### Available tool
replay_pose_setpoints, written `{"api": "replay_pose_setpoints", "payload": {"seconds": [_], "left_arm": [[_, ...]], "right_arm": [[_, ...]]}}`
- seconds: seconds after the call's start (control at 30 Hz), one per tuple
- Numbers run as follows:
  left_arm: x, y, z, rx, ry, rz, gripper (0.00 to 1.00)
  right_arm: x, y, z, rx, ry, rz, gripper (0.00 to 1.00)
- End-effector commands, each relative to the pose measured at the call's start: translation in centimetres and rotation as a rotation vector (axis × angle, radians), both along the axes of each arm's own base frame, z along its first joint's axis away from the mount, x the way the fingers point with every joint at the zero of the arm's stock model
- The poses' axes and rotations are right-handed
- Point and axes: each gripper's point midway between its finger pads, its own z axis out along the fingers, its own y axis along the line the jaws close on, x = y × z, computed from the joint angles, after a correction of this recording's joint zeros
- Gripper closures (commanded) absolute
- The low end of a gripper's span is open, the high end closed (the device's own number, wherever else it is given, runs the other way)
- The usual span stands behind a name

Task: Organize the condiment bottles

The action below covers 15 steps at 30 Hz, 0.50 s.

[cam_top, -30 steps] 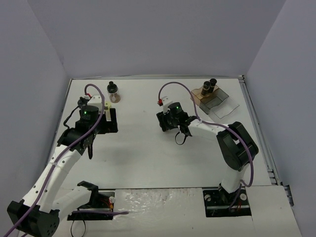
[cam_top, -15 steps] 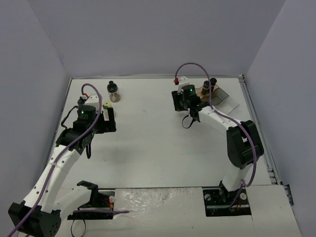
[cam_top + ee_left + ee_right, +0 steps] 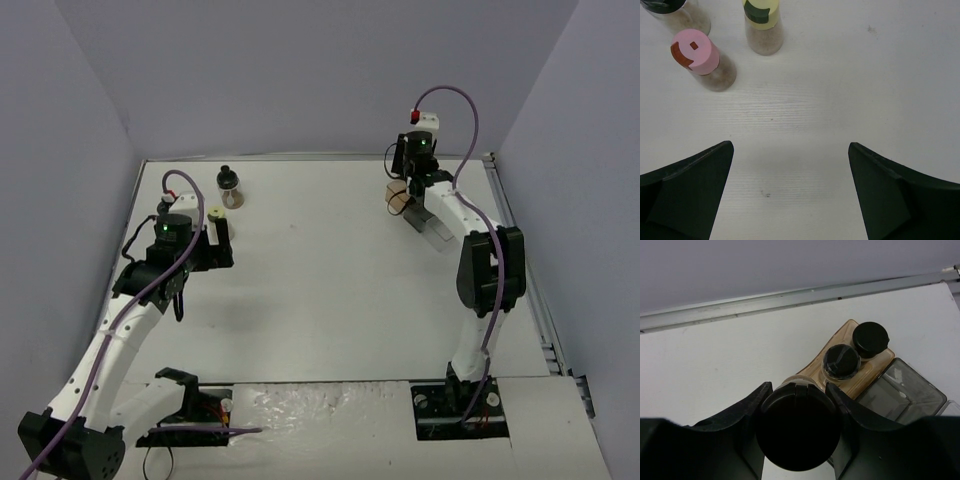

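My right gripper [image 3: 799, 390] is shut on a condiment bottle with a black cap [image 3: 799, 432], held tilted just beside the stepped clear-and-brown rack [image 3: 812, 371]. Two black-capped bottles [image 3: 842, 361] [image 3: 870, 339] stand in the rack's brown step. From above, this gripper [image 3: 410, 190] and its bottle [image 3: 397, 198] are at the back right. My left gripper [image 3: 790, 150] is open over bare table. Ahead of it stand a pink-capped bottle [image 3: 696, 49], a pale-yellow-capped bottle [image 3: 761, 10] and a dark-capped one [image 3: 665, 5].
Another black-capped bottle [image 3: 231, 187] stands alone at the back left, beyond the left gripper [image 3: 218, 236]. The rack's clear lower step [image 3: 900, 390] lies to the right of the held bottle. The back wall and table edge [image 3: 790, 297] run close behind the rack.
The right arm has carried its bottle from the middle of the table to the back right, up to the rack. The left arm has barely moved.
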Motion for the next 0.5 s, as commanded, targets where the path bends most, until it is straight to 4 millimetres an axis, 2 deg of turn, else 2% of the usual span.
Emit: {"api": "replay_pose_setpoints", "payload": {"seconds": [0.0,0.1,0.27,0.47], "left_arm": [[1.1,0.0,1.5,-0.019,-0.06,0.012,0.03],[1.1,0.0,1.4,-0.018,-0.057,0.012,0.03],[1.1,0.1,1.4,-0.02,-0.058,0.016,0.03],[1.1,0.0,1.4,-0.024,-0.056,0.016,0.03]], "right_arm": [[2.2,-1.6,1.2,0.044,-0.073,-0.127,0.93],[2.7,-1.6,-0.2,0.069,-0.055,-0.133,0.93],[3.0,-1.7,-3.8,0.077,0.0,-0.146,0.93],[3.1,-1.8,-6.8,0.085,0.048,-0.161,0.82]]}}
